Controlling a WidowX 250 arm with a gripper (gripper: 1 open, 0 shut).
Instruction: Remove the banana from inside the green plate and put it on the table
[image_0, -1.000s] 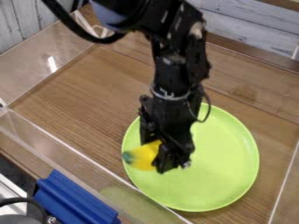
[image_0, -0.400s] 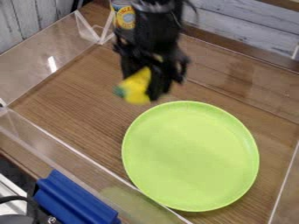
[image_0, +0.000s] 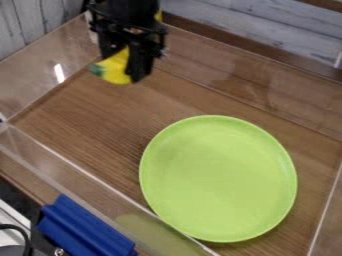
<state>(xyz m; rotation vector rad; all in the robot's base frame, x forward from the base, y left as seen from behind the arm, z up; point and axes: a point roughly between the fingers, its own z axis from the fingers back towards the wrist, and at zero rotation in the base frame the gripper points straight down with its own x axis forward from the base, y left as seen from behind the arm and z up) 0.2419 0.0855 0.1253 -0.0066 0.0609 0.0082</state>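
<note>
My gripper (image_0: 124, 68) hangs over the back left of the table (image_0: 120, 120), pointing down and shut on the banana (image_0: 112, 69). The banana is small and yellow with a dark greenish tip poking out to the left of the black fingers. It is held above the wood, well clear of the green plate (image_0: 218, 175). That large lime-green plate lies empty at the front right of the table.
Clear acrylic walls (image_0: 34, 75) border the table on the left, back and front. A blue object (image_0: 83, 236) lies outside the front wall at the lower left. Bare wood lies under and around the gripper.
The gripper has lifted the banana off the green plate and carried it up and toward the back left, over the bare wood. The plate is now empty.
</note>
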